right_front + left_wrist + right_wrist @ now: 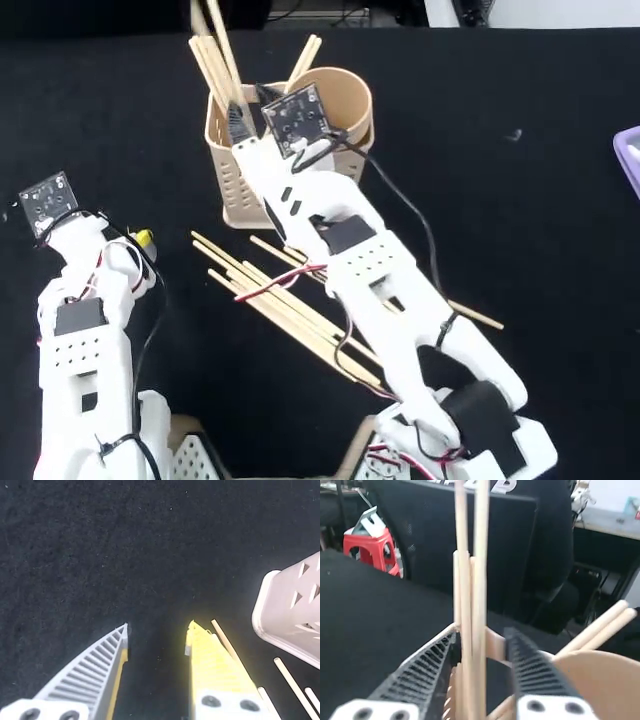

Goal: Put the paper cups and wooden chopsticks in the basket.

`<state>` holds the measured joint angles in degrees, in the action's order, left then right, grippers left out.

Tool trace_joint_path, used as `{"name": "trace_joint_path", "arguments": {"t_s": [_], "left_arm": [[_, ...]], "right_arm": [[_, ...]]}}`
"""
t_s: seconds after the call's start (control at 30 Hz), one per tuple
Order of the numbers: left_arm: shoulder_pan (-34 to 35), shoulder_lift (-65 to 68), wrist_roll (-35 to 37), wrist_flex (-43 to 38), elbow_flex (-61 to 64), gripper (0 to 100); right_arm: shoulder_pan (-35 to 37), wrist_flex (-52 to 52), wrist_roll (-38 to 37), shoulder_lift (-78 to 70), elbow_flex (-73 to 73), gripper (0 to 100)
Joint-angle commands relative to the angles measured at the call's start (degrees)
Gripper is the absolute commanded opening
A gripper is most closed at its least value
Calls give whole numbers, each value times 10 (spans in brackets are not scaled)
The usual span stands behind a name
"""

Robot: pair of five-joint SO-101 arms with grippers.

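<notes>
Closest to my left wrist camera, the left gripper [159, 627] hangs low over the black table [100, 555], its grey and yellow fingers spread wide with nothing between them. A corner of the basket [290, 620] sits off to one side of it, near but apart. On the other arm, the right gripper [482, 632] is up over the basket, and a bundle of upright chopsticks [470, 580] stands between its ribbed black fingers. I see a gap between the sticks and one finger, while they lean against the other. So I read the jaws as partly open around the bundle rather than clamped on it. From the high view, the paper cup [345, 100] already sits in the basket; I cannot tell whether more cups are nested inside it. Several sticks poke up out of the basket, some right beside the cup. What is left, as I judge it, is the loose chopsticks [290, 305]. They lie flat in a fanned pile on the table on the near side of the basket, partly under the right arm and between the two arms. I put the task past halfway: the cup is in, one batch of sticks is in or nearly in, and a good handful waits to be gathered.
</notes>
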<state>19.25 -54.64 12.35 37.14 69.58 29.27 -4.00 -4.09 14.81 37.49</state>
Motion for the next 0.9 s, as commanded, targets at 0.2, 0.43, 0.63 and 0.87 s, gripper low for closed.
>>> {"name": "trace_joint_path", "arguments": {"t_s": [0.2, 0.43, 0.63, 0.87], "left_arm": [[4, -4, 3, -8, -5, 188], [4, -4, 3, -7, -5, 188], [4, -4, 3, -7, -5, 188], [4, -4, 3, -7, -7, 188]], "right_arm": [[17, 117, 3, 201, -34, 157], [16, 485, 2, 414, -29, 155], [-104, 783, -25, 498, 44, 159], [-295, 698, -285, 501, 271, 160]]}}
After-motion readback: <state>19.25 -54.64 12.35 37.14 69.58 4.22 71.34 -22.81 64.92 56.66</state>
